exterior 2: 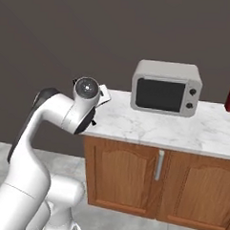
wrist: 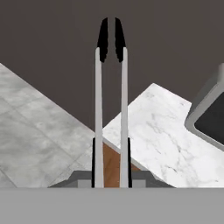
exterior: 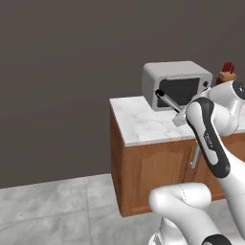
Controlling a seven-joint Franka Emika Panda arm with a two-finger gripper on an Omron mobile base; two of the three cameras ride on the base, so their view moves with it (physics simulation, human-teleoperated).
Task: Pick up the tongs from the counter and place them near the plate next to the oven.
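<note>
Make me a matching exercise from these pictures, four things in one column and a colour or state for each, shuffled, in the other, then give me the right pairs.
Things:
1. tongs
2. toaster oven
3. counter
4. cabinet doors

Descriptions:
A. white marble with grey veins
B. brown wood, shut
C. held in the shut claw, lifted off the surface
D. grey box with a dark window, standing on the marble

Pairs: 1-C, 2-D, 3-A, 4-B
</note>
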